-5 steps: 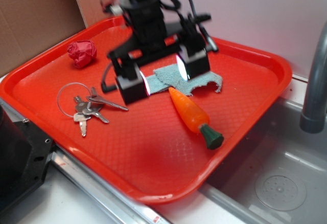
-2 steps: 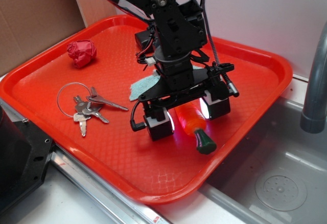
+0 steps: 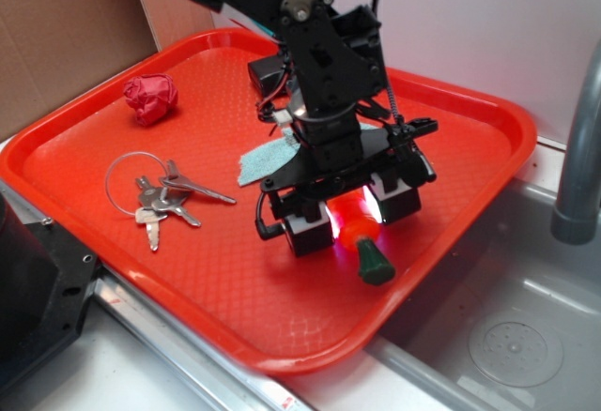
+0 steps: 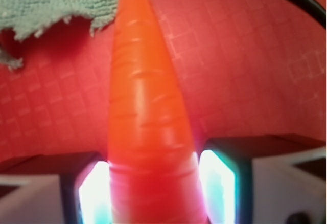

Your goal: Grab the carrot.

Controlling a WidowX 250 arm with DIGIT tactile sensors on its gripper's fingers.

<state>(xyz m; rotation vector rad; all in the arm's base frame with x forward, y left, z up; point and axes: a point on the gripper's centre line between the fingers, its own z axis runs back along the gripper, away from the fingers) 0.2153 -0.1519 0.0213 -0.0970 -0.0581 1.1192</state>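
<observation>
We are viewing a glossy orange plastic toy carrot (image 3: 354, 220) lying on the textured floor of a red plastic tray (image 3: 235, 280), toward the tray's edge nearest the grey sink basin (image 3: 507, 336). Its dark green stem cap (image 3: 373, 260) is pointing toward that edge.

The black robot gripper (image 3: 343, 221) is sitting low over the carrot, with one finger on each side of the orange body. In the wrist view, the carrot (image 4: 145, 111) is filling the centre of the picture, its tapered tip running toward a frayed pale blue-green cloth scrap (image 4: 51, 1). The two lit finger pads (image 4: 217, 185) are standing just beside the carrot's thick end, one per side. We are reading the fingers as drawn in against the carrot's flanks, though the glare is preventing us from confirming firm contact. The carrot is appearing to rest on the tray surface.

In the exterior view, the cloth scrap (image 3: 268, 156) is lying partly under the arm. A ring of silver metal keys (image 3: 160, 197) is lying well apart from the carrot, and a crumpled red paper ball (image 3: 150, 98) is resting near the far side of the tray. A grey curved faucet pipe (image 3: 580, 148) is standing beside the sink.
</observation>
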